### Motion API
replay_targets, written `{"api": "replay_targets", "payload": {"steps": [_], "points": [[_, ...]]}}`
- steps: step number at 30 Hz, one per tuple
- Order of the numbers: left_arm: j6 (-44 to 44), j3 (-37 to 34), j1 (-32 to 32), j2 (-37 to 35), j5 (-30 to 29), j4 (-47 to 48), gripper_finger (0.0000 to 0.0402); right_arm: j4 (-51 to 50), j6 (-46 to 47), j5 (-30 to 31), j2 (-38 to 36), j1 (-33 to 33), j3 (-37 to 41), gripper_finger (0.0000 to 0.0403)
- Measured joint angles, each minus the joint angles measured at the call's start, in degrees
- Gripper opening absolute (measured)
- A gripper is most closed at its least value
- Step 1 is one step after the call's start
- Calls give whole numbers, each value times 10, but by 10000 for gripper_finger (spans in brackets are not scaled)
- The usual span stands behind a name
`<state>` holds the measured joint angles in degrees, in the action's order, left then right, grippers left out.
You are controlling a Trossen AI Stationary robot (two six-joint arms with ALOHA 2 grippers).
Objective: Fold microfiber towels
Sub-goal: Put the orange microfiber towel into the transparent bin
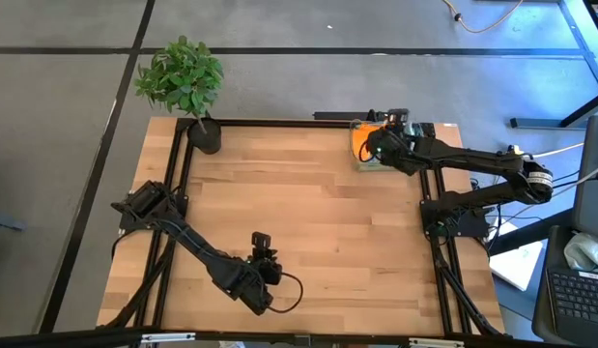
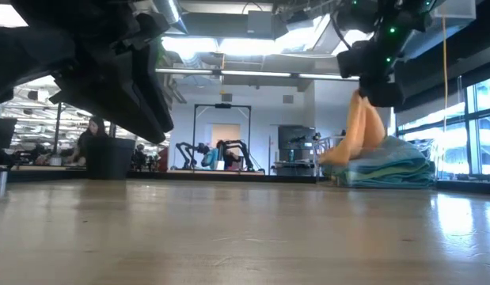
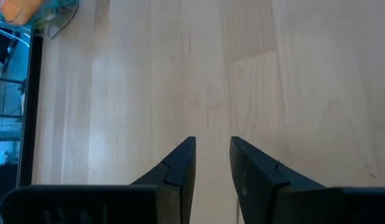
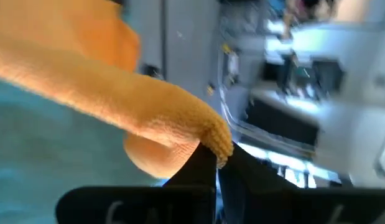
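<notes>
The right hand (image 1: 368, 145) hides most of the towel pile (image 1: 360, 153) from above.

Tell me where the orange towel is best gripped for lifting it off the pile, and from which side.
By an edge fold, from above, as the right gripper holds it: shut on a bunched edge of the orange towel. The cloth hangs limp from that pinch above the stacked towels, so lifting straight up should peel it free. The left gripper waits open over bare table.
</notes>
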<state>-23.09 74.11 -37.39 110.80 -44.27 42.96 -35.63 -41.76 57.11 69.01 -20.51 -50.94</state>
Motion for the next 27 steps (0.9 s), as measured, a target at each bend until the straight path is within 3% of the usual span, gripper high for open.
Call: {"api": "replay_targets", "payload": {"steps": [2,7,13,18,23,27], "points": [[-2,0,-1,0,0,0,91,0,-23,-41,0,0,2,5],[-5,0,-3,0,0,-2,91,-33,-123,-78,2,0,52,5],[-6,0,-3,0,0,-3,91,-38,-182,-83,2,5,138,9],[-8,0,-3,0,0,-4,91,-41,-71,-59,3,17,151,26],[-8,0,-3,0,1,-7,91,-98,79,-69,3,20,97,60],[-13,0,-3,0,4,-7,91,-211,194,-208,3,16,30,91]]}}
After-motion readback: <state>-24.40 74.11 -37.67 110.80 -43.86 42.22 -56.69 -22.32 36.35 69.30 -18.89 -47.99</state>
